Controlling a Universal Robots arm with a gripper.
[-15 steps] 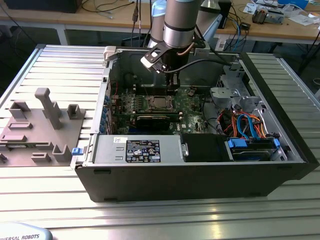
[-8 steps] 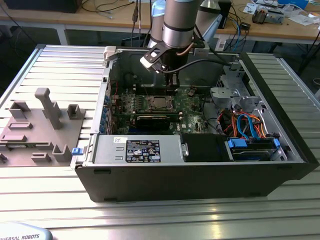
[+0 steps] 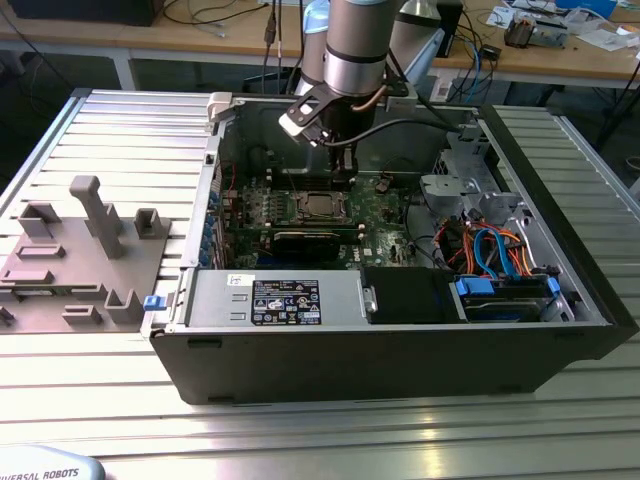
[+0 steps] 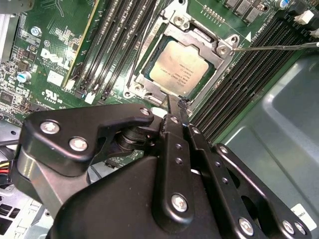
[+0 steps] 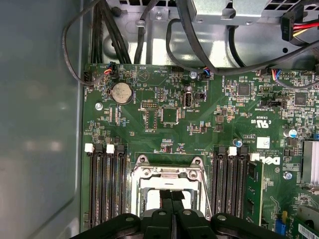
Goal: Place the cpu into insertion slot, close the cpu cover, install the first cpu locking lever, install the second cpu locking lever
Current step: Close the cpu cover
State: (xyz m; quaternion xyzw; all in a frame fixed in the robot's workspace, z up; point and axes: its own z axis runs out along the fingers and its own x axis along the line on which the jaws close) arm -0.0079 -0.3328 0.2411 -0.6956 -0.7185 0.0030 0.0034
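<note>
The cpu [image 4: 178, 68] lies flat in the insertion slot [image 4: 149, 82] on the green motherboard, its silvery top facing up. The cpu cover [image 4: 219, 59] lies down around it as a silvery frame. A thin metal locking lever [image 4: 279, 47] sticks out sideways from one socket corner, over the memory slots. My gripper [image 4: 175, 103] is shut with nothing between its fingers, its tips just above the socket's edge. In the first wrist view the gripper [image 5: 172, 195] hangs over the cover [image 5: 167, 173]. In the exterior view the gripper [image 3: 340, 172] hovers just behind the socket [image 3: 318, 207].
The black computer case [image 3: 400, 350] lies open on a ribbed metal table. Black memory slots [image 4: 114, 45] flank the socket on both sides. Cables [image 5: 199, 45] run along the case wall, and a drive bay with blue and orange cables [image 3: 495, 255] is at the exterior view's right. Grey fixtures [image 3: 95, 215] stand at its left.
</note>
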